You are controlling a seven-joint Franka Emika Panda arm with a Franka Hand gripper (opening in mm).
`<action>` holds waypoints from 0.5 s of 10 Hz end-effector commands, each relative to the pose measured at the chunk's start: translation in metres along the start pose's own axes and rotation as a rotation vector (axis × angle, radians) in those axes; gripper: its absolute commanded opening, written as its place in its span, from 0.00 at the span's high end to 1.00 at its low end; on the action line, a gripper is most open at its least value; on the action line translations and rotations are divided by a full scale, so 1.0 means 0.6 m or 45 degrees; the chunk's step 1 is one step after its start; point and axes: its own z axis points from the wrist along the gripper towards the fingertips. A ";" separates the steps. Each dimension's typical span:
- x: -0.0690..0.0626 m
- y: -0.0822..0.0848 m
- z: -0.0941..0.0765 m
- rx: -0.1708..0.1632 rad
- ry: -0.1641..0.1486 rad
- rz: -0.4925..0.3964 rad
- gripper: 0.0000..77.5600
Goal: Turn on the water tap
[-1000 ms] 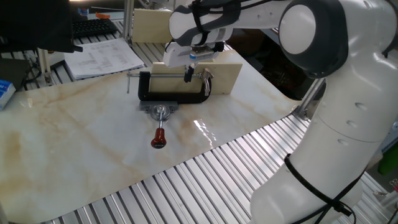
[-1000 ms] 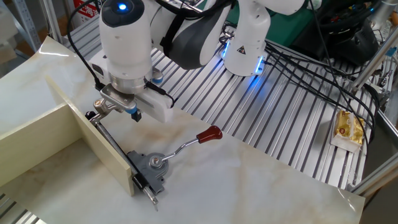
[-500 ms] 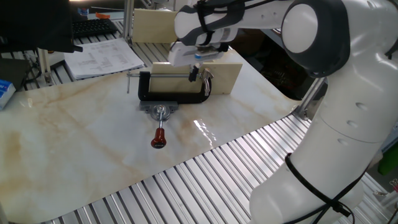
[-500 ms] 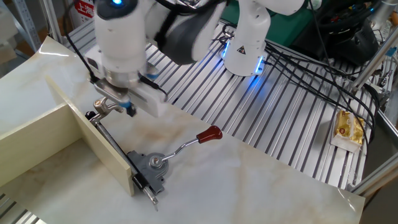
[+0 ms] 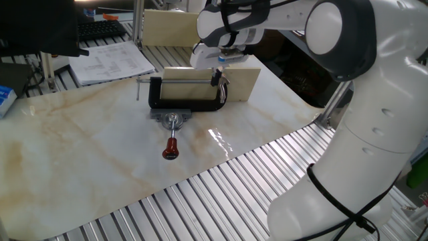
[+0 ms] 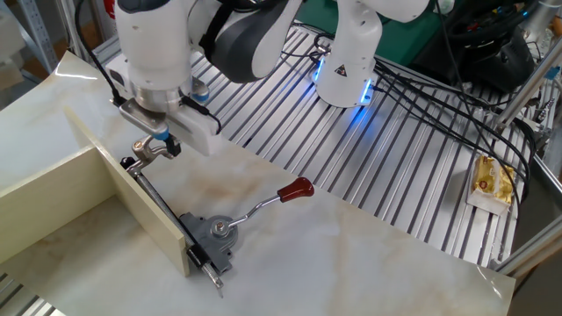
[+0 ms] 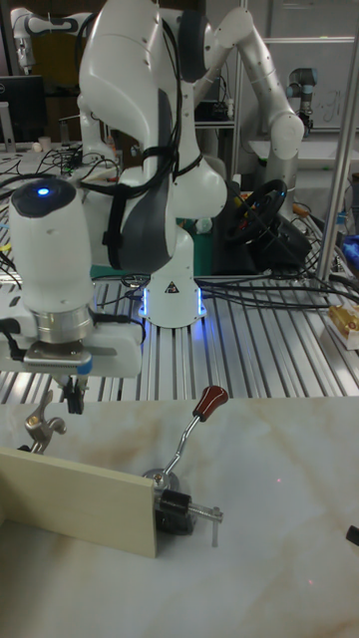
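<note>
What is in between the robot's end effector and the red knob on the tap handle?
In the other fixed view, only bare marble table lies between the end effector and the red knob. The clamp's screw rod runs beside that stretch.

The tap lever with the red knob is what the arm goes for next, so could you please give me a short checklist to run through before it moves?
1. Tap lever free of contact: ok, nothing touches it.
2. Red knob in clear sight: ok, it shows in all three views.
3. Gripper empty: ok, the fingers are shut with nothing between them.
4. Gripper placed at the lever: not ok, it hangs over the far end of the black C-clamp, beside the wooden board.
5. Tap base held fast: ok, it sits at the clamp against the board.
</note>
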 end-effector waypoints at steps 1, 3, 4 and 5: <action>0.016 -0.010 -0.005 0.002 0.004 -0.004 1.00; 0.030 -0.024 -0.015 0.014 0.025 -0.018 1.00; 0.030 -0.032 -0.015 0.014 0.027 -0.031 1.00; 0.028 -0.039 -0.013 0.012 0.027 -0.042 1.00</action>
